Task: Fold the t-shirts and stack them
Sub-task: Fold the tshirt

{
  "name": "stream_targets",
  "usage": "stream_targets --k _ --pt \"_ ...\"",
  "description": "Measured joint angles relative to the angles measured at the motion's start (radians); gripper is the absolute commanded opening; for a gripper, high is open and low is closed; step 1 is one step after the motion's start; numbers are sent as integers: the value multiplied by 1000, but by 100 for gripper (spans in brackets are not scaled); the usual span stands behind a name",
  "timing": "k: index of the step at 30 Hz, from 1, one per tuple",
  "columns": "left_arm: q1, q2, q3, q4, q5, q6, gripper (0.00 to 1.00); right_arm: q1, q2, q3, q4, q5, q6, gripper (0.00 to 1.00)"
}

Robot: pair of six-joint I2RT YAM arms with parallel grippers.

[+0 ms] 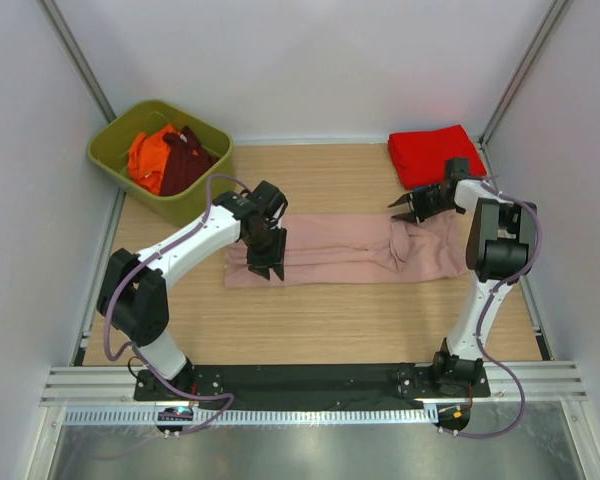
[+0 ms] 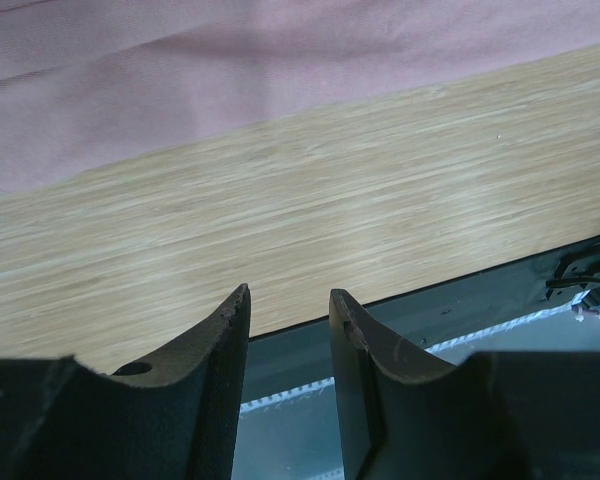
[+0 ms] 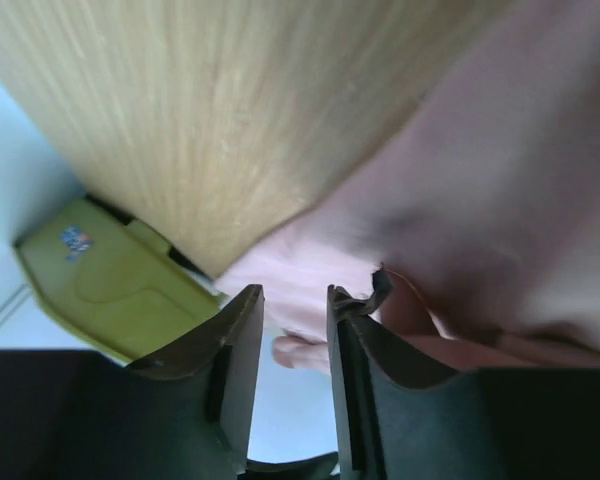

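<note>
findings, work surface. the dusty-pink t-shirt (image 1: 340, 250) lies flat as a long band across the middle of the wooden table (image 1: 330, 325). its left end stops short of the table's left edge. its right end is bunched and reaches close to the upright link of the right arm. the near long edge is fairly straight, with a wide strip of bare wood between it and the black base rail (image 1: 310, 378). a narrower bare strip runs behind the far edge.

a folded red t-shirt (image 1: 435, 152) sits in the far right corner, near the pink one, but contact cannot be confirmed. the olive-green bin (image 1: 108, 150) occupies the far left corner and holds an orange t-shirt (image 1: 148, 158) and a maroon t-shirt (image 1: 185, 160).

left gripper (image 1: 267, 270): positioned over the left end of the pink band, fingers pointing down. in the wrist view its fingers (image 2: 230, 330) stand apart with nothing between them. wood, the rail and pink cloth show past the tips. contact with the cloth cannot be confirmed.

right gripper (image 1: 400, 212): lies low over the bunched right portion, pointing left, with the red shirt just behind its wrist. its jaws show a narrow gap with no cloth clamped in it. a small raised fold (image 3: 380, 290) stands against one fingertip.
</note>
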Motion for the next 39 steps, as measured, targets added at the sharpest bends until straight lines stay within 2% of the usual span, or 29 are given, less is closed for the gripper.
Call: stream_targets --k 3,5,10,12,16,22,28,33,39 --pt "0 0 0 0 0 0 39 0 7 6 41 -21 27 44" --pt "0 0 0 0 0 0 39 0 8 37 0 -12 -11 48" --pt "0 0 0 1 3 2 39 26 6 245 -255 146 -261 57" --pt "0 0 0 1 3 5 39 58 -23 268 -313 223 -352 58" --pt "0 5 2 0 5 16 39 161 -120 216 -450 349 -492 67" --pt "0 24 15 -4 11 29 39 260 -204 116 -587 462 -617 73" --pt "0 34 29 -7 18 36 39 256 -215 93 -634 549 -666 73" --pt "0 36 40 -10 17 47 39 262 -215 58 -631 554 -675 70" --pt "1 36 55 -26 -21 51 39 270 -206 19 -615 534 -677 57"
